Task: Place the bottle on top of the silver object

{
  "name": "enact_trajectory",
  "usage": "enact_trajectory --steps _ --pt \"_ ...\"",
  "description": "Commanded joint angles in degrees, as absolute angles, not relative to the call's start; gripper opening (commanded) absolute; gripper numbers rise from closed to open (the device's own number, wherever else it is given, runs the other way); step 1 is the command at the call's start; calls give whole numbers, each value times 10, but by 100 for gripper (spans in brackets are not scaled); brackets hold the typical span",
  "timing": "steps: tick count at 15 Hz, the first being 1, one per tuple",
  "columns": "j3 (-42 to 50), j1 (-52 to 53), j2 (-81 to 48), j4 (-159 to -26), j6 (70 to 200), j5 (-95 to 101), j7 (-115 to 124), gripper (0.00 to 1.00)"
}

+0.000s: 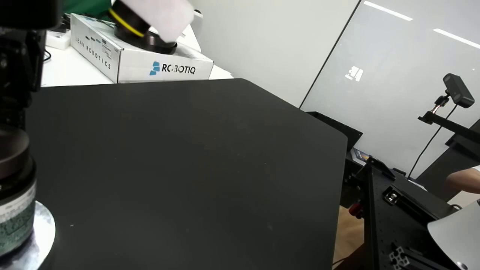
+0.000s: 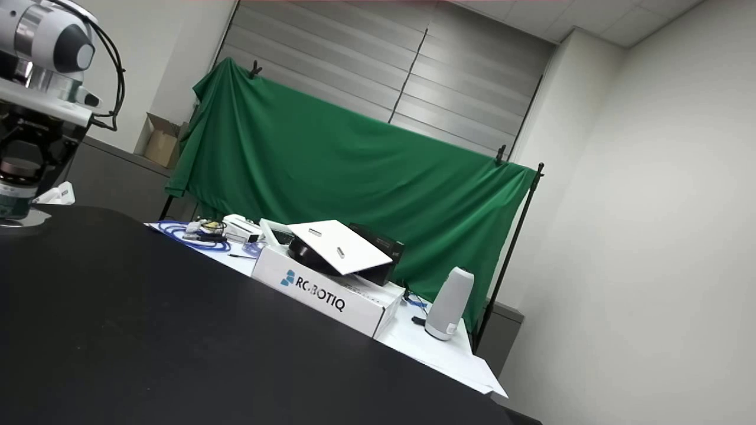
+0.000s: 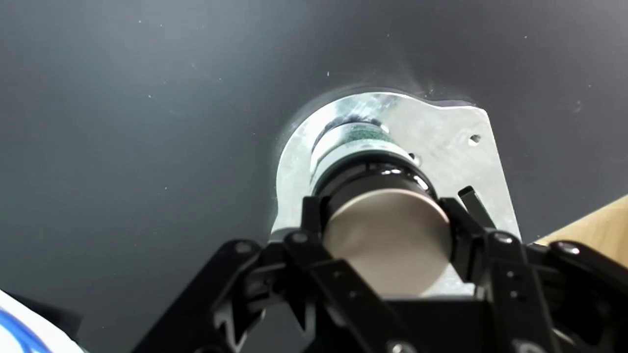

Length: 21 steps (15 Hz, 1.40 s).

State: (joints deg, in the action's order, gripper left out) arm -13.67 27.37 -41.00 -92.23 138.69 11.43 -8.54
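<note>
The bottle (image 1: 17,221) is dark, with a pale band, a greenish lower part and a wide dark cap. It stands upright over the silver object (image 1: 45,228) at the left edge in both exterior views (image 2: 16,200). In the wrist view the silver object (image 3: 441,130) is a flat shiny plate with a rounded side, small holes and a slot. The bottle (image 3: 365,164) is over its rounded part; whether its base touches the plate is hard to tell. My gripper (image 3: 382,215) is shut on the bottle's cap, a finger on each side. The gripper also shows around the cap in an exterior view (image 2: 22,156).
The plate lies on a black table (image 1: 187,168). A white-and-blue round thing (image 3: 29,328) shows at the lower left of the wrist view. A white printed box (image 1: 165,67) stands beyond the table, also in an exterior view (image 2: 319,289). The table edge borders a wooden area (image 3: 598,228).
</note>
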Motion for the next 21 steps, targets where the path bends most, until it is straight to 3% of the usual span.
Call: enact_trajectory --steps 1,5,6,9,17,21 --pt "-136 278 -431 -885 1366 127 -94 36" --pt "-135 282 -437 -876 1363 129 -92 36" --pt "-134 282 -435 -873 1360 129 -90 86" --pt "-135 281 -421 -869 1350 127 -84 100" --pt "-139 274 -336 -900 1326 118 -68 100" --pt "-141 275 -365 -875 1338 124 -88 100"
